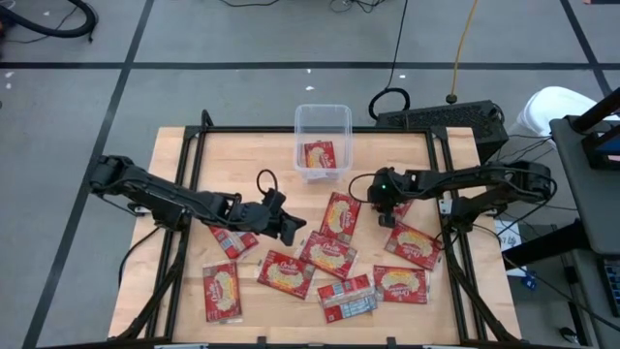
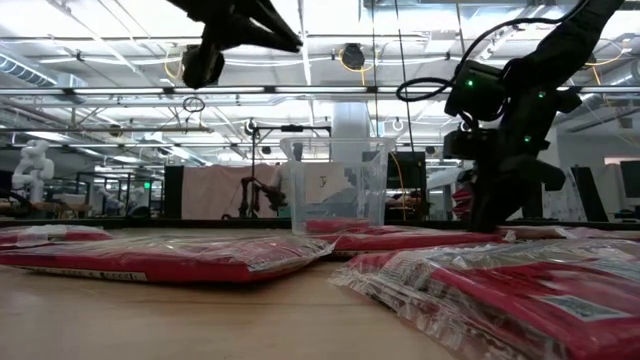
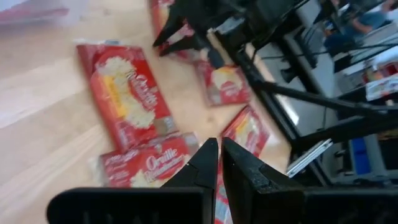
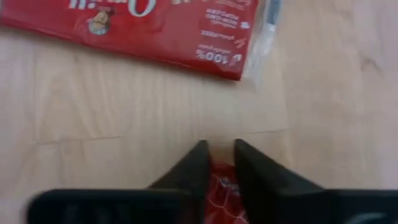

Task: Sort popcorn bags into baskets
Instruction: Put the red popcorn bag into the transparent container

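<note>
Several red popcorn bags lie across the front half of the table, among them one (image 1: 341, 213) in the middle and one (image 1: 221, 291) at the front left. The clear basket (image 1: 323, 124) stands at the back centre with one bag (image 1: 319, 155) inside. My right gripper (image 1: 387, 211) is down at the table right of centre. In the right wrist view its fingers (image 4: 196, 163) are pinched on the edge of a red bag (image 4: 221, 190). My left gripper (image 1: 291, 225) hovers over the bags left of centre, shut with nothing in it (image 3: 219, 149).
A black metal frame (image 1: 199, 136) borders the wooden table. A black box with cables (image 1: 441, 118) sits behind the back right corner. Bare wood (image 1: 232, 165) lies at the back left. A further bag (image 4: 143, 25) rests just beyond my right fingers.
</note>
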Tool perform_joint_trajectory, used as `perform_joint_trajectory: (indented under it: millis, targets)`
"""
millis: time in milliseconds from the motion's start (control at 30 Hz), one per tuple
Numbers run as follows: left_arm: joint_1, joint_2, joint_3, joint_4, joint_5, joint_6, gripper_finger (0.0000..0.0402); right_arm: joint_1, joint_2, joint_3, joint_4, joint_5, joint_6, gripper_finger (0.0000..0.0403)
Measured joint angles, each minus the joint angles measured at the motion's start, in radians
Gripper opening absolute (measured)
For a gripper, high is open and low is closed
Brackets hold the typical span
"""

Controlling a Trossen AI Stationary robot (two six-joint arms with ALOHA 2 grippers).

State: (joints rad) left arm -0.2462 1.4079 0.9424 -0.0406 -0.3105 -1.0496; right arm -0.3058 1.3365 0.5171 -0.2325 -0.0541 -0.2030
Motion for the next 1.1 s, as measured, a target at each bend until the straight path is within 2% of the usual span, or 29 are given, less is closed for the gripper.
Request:
perform_joint_trajectory:
  millis: [100, 233, 433, 567, 700, 833, 967, 1033, 1100]
  targets:
    - [0.001, 0.007, -0.001, -0.010, -0.006, 0.019, 0.0026, -0.001, -0.032, -0.002, -0.014, 0.012, 0.008, 0.0010]
    - [0.011, 0.029, -0.002, -0.014, -0.005, 0.027, 0.0026, -0.001, -0.079, -0.004, -0.009, 0.010, 0.061, 0.0007]
    - [0.034, 0.055, -0.003, 0.029, -0.009, 0.069, 0.0026, 0.005, -0.165, -0.002, 0.018, -0.061, 0.221, 0.0001]
    - [0.057, 0.102, -0.001, 0.149, -0.014, 0.157, 0.0027, 0.033, -0.220, -0.002, 0.059, -0.078, 0.322, 0.0000]
    - [0.081, 0.171, 0.000, 0.275, -0.014, 0.170, 0.0027, 0.059, -0.253, 0.000, 0.053, -0.078, 0.423, 0.0000]
    - [0.095, 0.219, -0.001, 0.355, -0.012, 0.129, 0.0027, 0.037, -0.282, 0.071, -0.179, -0.015, 0.612, 0.0001]
    - [0.095, 0.235, -0.001, 0.417, -0.006, 0.120, 0.0027, 0.006, -0.282, 0.216, -0.478, 0.168, 0.608, 0.0015]
    - [0.094, 0.236, 0.001, 0.428, -0.004, 0.129, 0.0027, -0.025, -0.268, 0.269, -0.551, 0.244, 0.609, 0.0027]
    - [0.094, 0.236, 0.010, 0.432, -0.003, 0.145, 0.0027, -0.068, -0.251, 0.290, -0.585, 0.265, 0.598, 0.0041]
